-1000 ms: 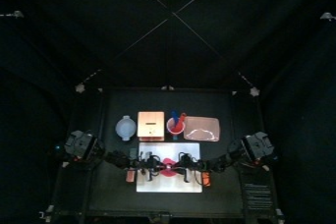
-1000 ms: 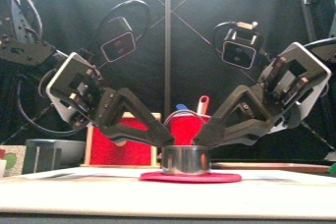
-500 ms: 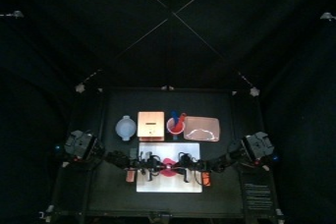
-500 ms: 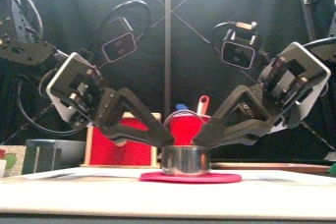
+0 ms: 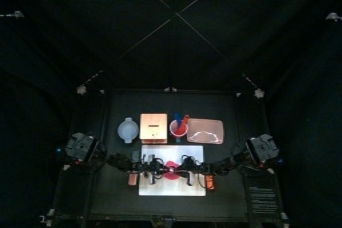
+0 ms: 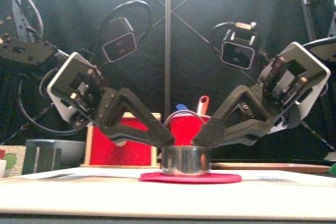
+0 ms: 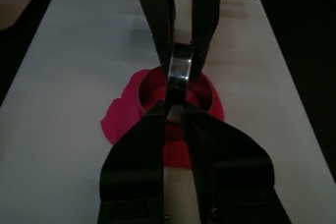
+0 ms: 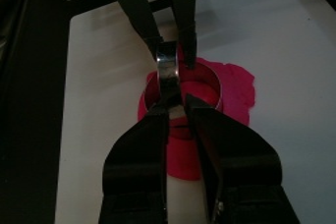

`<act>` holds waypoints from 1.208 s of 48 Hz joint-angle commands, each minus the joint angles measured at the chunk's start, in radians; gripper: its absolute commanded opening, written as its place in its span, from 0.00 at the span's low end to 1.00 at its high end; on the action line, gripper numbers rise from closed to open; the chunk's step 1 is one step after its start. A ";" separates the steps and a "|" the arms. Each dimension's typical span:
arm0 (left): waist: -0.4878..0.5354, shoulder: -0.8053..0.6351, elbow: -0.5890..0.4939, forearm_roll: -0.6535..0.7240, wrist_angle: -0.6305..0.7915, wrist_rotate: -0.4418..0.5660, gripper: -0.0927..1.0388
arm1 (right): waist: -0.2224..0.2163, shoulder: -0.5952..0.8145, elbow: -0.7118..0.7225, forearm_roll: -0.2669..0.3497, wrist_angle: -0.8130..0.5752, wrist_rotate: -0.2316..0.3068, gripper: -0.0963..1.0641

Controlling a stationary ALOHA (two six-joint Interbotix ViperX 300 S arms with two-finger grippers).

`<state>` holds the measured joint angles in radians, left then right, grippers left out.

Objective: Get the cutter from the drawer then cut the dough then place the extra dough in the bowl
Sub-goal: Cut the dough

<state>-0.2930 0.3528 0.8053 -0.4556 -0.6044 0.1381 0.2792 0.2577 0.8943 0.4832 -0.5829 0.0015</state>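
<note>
Front view: the round metal cutter stands upright on the flat pink dough, at the middle of the white cutting board. The left gripper and right gripper meet over it from opposite sides. Each has its jaws nearly closed, pinching the cutter's arched handle. The blue-grey bowl sits behind the board, well apart.

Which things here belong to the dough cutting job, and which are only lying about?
Job:
cutter
dough
white board
blue-grey bowl
wooden box

Lying about:
red cup with toy knives
pink tray
</note>
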 commanded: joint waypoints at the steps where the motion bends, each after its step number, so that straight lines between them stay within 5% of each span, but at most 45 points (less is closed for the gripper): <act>1: 0.008 0.051 0.012 -0.006 0.091 -0.003 0.45 | -0.052 0.080 -0.003 0.008 0.057 0.014 0.45; 35: 0.008 0.023 0.011 -0.005 0.071 0.003 0.54 | -0.044 0.051 -0.054 0.020 0.100 0.017 0.48; 47: 0.008 0.015 0.011 -0.008 0.064 0.002 0.68 | -0.046 0.043 -0.057 0.023 0.100 0.017 0.59; 58: 0.002 -0.003 0.014 -0.006 0.063 0.003 0.71 | -0.049 0.015 -0.054 0.035 0.100 0.015 0.68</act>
<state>-0.2884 0.3421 0.7931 -0.4571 -0.5952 0.1396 0.2746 0.2654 0.8283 0.5001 -0.5185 0.0031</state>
